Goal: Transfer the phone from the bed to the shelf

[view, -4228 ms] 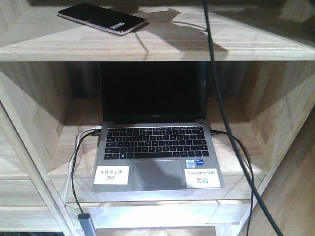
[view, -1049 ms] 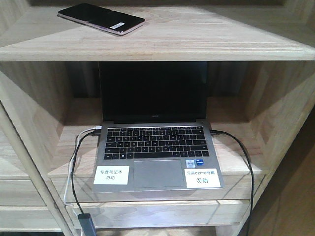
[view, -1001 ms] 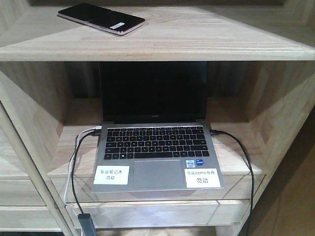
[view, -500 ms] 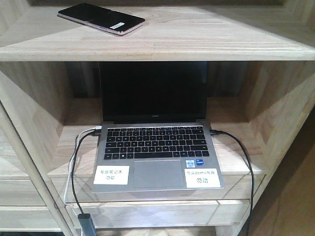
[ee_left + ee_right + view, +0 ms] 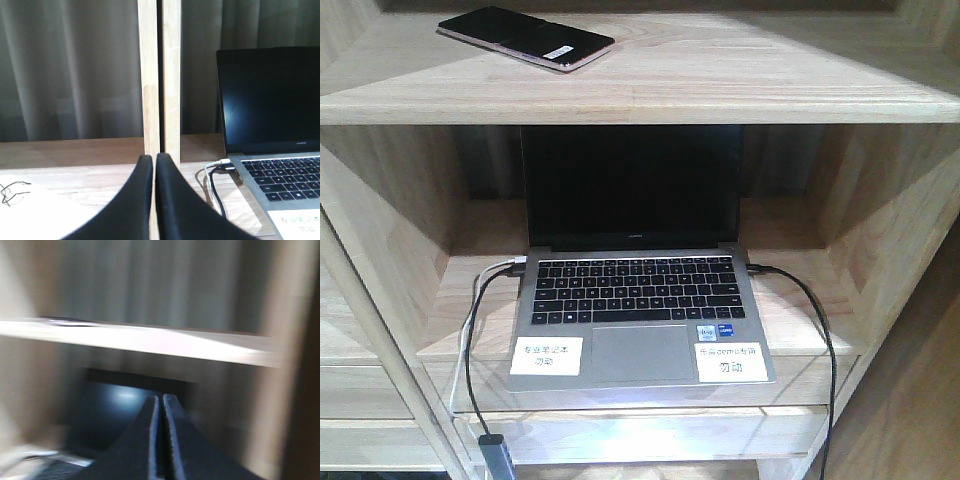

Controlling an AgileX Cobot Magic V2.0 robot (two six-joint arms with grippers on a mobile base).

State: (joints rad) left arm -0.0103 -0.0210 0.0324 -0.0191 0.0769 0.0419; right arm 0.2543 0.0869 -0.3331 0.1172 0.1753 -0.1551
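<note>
Both pincers are sitting clenched and empty, while the phone is lying flat on the shelf at upper left of the front view, long axis slanting down-right, up-left of the right pincer, the left pincer lower.

Glossy black phone lies on matt grained pale-wood shelf.

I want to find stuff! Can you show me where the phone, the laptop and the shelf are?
phone (image 5: 525,37): front view, middle of its black glossy face.
laptop (image 5: 638,290): front view, middle of its keyboard.
shelf (image 5: 740,70): front view, bare part of the top board that holds the phone.
</note>
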